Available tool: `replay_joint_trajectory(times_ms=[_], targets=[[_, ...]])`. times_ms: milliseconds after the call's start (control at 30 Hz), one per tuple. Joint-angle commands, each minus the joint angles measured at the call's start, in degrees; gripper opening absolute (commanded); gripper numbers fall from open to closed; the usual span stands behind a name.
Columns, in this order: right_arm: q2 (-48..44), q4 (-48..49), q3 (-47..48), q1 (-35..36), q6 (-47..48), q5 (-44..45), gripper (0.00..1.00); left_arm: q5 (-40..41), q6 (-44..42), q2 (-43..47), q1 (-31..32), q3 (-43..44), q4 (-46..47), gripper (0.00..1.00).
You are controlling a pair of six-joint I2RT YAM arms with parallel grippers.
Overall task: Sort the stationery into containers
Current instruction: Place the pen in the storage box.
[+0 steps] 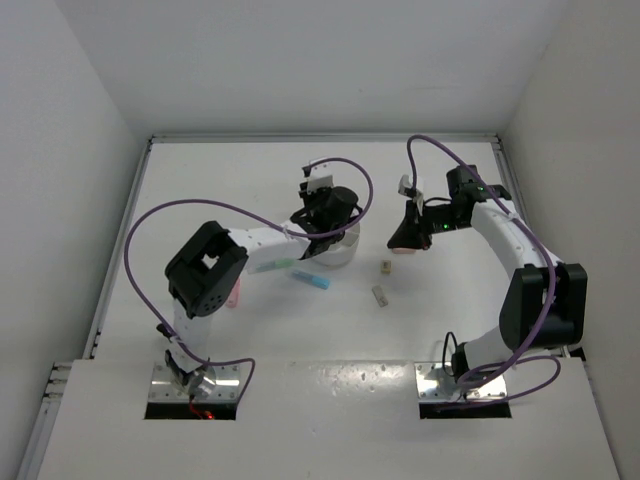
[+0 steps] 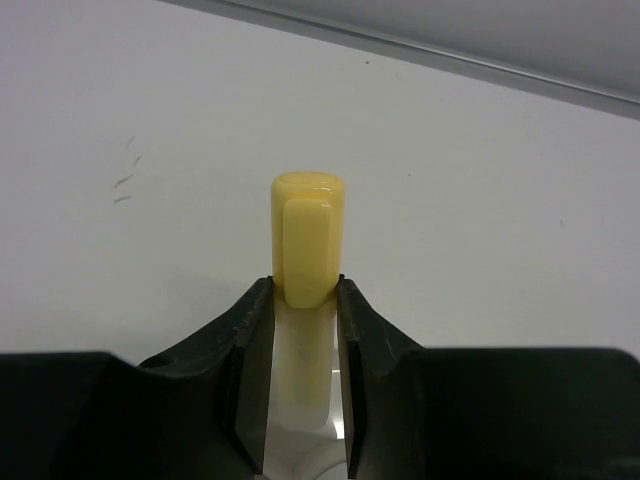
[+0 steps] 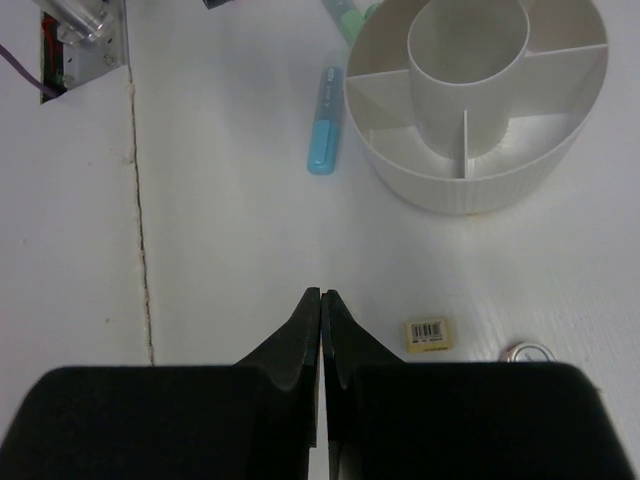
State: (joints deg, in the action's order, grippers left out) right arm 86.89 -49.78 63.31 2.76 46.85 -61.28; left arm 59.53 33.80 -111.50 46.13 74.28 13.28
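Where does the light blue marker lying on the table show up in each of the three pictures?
Top external: the light blue marker lies near the middle, just below the white organiser.
Left wrist: not in it; only the left gripper shut on a yellow marker.
Right wrist: upper middle, left of the organiser.
Shared landmark: the organiser, beside the marker in both those views.

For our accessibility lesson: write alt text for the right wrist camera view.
Black fingers, pressed shut, rise from the bottom over a white table; upper right stands a round white organiser, visible compartments empty. A light blue marker lies left of it, a small barcoded block beside the fingers.
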Motion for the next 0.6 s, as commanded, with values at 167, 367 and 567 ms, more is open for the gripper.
replay_joint_trajectory(times_ms=[167,367,567], targets=[[-0.1,-0.5,0.4,-0.7,2.7,-2.1,0.00,1.7,3.2,-0.6,0.0,-0.2,-0.3,0.02],[-0.1,-1.0,0.9,-0.7,2.7,-2.1,0.00,1.2,3.7,0.8,0.5,-1.9,-0.3,0.37],[-0.1,-1.5,0.9,-0.7,3.2,-2.6,0.00,1.2,4.8,1.9,0.5,-2.9,-0.3,0.67]])
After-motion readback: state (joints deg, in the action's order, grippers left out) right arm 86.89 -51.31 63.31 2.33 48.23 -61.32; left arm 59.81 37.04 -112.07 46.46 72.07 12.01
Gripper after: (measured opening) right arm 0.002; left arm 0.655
